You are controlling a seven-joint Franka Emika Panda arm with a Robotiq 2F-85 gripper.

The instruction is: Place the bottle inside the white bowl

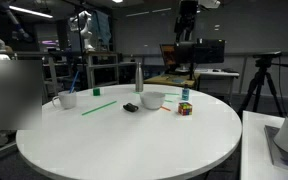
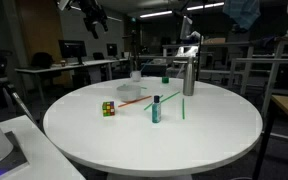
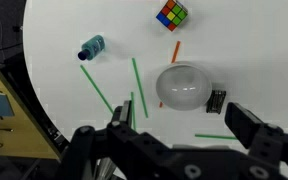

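Bottle [image 3: 92, 47] not grasped yet, so the step in hand is the approach. End effector [image 3: 184, 120] is open in the wrist view: both fingers spread wide, nothing between them, hanging well above the table [image 3: 114, 20].

Outward from there:
- white bowl [image 3: 182, 87] sits almost directly under the jaws. Round, smooth, plain white, glossy. Nothing visible in it. Also seen in both exterior views [image 1: 152, 100] [image 2: 132, 93].
- small black object [image 3: 216, 101] just beside the bowl rim. Can't tell what it is.
- green sticks [image 3: 139, 85] lie flat between bowl and bottle. Thin and straight. One orange stick [image 3: 175, 52] near the bowl.
- bottle is off to the side of the bowl, apart from it. It stands upright in an exterior view [image 2: 156, 108]: short, pale body, dark blue top.
- puzzle cube [image 3: 171, 13] at the far edge, multicoloured, clear of everything.
- tall grey bottle [image 2: 189, 75], slim and metallic, and a white mug [image 1: 66, 98] stand further out. Neither is the target.

Next move, my read: translate sideways over the bottle, line the jaws across its body, descend, close below the cap. Body looks small and probably slick, so the grip needs centring or it tips. Sticks are close by; avoid dragging them. Then lift and carry back over the bowl.
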